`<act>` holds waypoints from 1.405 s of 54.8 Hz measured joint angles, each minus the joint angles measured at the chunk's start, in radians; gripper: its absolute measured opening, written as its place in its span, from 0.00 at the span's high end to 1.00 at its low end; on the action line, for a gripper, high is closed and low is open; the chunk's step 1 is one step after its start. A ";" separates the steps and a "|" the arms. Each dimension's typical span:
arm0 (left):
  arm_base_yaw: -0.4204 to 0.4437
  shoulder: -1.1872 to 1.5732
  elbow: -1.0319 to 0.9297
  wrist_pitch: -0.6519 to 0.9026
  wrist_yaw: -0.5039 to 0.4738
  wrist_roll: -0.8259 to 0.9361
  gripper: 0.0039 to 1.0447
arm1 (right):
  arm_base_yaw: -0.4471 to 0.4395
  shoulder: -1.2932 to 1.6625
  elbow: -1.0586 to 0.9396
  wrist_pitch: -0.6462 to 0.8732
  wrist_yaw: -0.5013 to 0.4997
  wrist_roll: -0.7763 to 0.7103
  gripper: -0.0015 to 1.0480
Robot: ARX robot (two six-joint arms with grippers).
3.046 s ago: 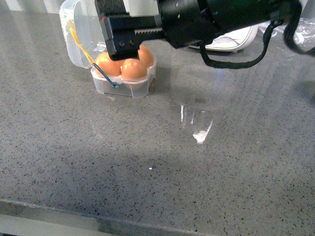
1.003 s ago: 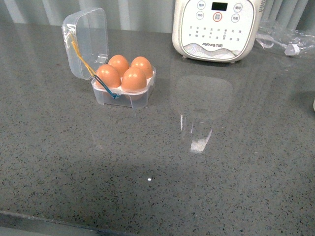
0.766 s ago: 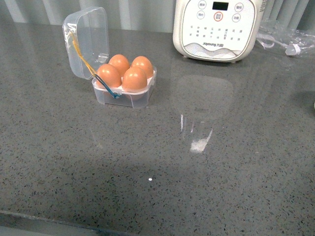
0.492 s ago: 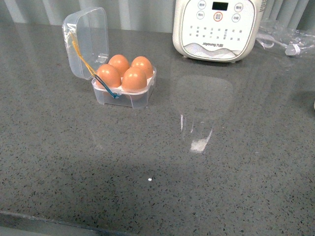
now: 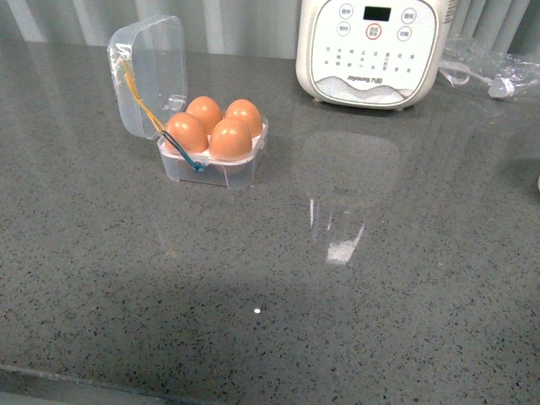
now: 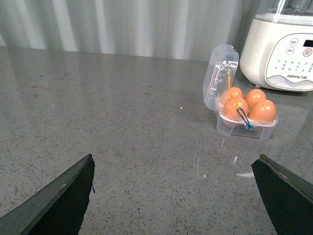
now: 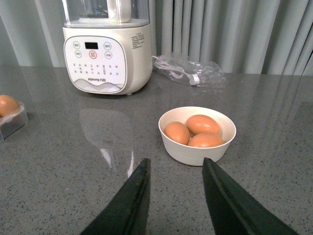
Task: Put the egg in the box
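With neither arm showing in the front view, the counter (image 5: pixel 253 278) carries one box (image 5: pixel 213 164) at about 10 o'clock, and one white appliance (image 5: pixel 371 51) at about 1 o'clock along the far edge. One clear bag (image 5: pixel 494 67) with a cable in it lies at 2 o'clock, just beside the appliance.

Box: lid (image 5: pixel 152 72) open, standing up tilted back at the tray's 10 o'clock side, yellow and blue bands running down its hinge side. Four eggs (image 5: pixel 204 111) in it, one per slot, all four slots full, all upright. They look alike, so I cannot tell which was the task's own.

Right wrist view: one white bowl (image 7: pixel 197 139) on the counter, three more eggs inside it, touching each other. That makes seven eggs in all. The bowl stands near the appliance and well apart from the box.

Left gripper (image 6: pixel 173 164): two dark fingers spread wide, nothing between them, above bare counter, box well apart from it. Right gripper (image 7: pixel 175 164): fingers parted, nothing held, bowl close in front of it. Grey curtain (image 7: pixel 234 34) behind everything.
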State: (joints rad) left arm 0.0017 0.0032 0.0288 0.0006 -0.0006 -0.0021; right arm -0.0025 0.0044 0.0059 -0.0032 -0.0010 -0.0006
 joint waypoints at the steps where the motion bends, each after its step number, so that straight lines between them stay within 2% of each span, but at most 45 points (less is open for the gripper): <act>1: 0.000 0.000 0.000 0.000 0.000 0.000 0.06 | 0.000 0.000 0.000 0.000 0.000 0.000 0.60; 7: 0.000 0.000 0.000 0.000 0.000 0.000 0.06 | 0.000 0.000 0.000 0.000 0.000 0.000 0.45; 11: 0.000 0.000 0.000 0.000 0.000 0.000 0.06 | 0.000 0.000 0.000 0.000 0.000 0.000 0.28; 18: 0.000 0.000 0.000 0.000 0.000 0.000 0.06 | 0.000 0.000 0.000 0.000 0.000 0.001 0.05; 22: 0.000 0.000 0.000 0.000 0.000 0.000 0.06 | 0.000 0.000 0.000 0.000 0.000 0.000 0.08; 55: 0.000 0.000 0.000 0.000 0.000 0.000 0.06 | 0.000 0.000 0.000 0.000 0.000 0.000 0.07; 56: 0.002 0.008 0.003 -0.011 0.011 -0.008 0.06 | 0.000 0.000 0.000 0.000 0.000 0.000 0.07; 58: 0.004 0.060 0.042 -0.131 0.058 -0.042 0.06 | 0.000 0.000 0.000 0.000 0.000 0.001 0.07; 60: -0.003 0.135 0.079 -0.227 0.063 -0.067 0.06 | 0.000 0.000 0.000 0.000 0.000 0.000 0.07; 63: -0.020 0.211 0.095 -0.260 0.052 -0.089 0.06 | 0.000 0.000 0.000 0.000 -0.002 0.000 0.07; 70: -0.080 0.309 0.097 -0.198 0.020 -0.118 0.06 | 0.000 0.000 0.000 0.000 0.000 0.000 0.07; 73: -0.106 0.361 0.104 -0.123 0.008 -0.124 0.06 | 0.000 0.000 0.000 0.000 0.000 0.000 0.07; 77: -0.098 0.475 0.112 0.000 0.024 -0.126 0.06 | 0.000 0.000 0.000 0.000 0.000 0.000 0.07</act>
State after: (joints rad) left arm -0.0963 0.4782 0.1410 0.0002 0.0235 -0.1276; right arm -0.0021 0.0044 0.0059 -0.0032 -0.0010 -0.0002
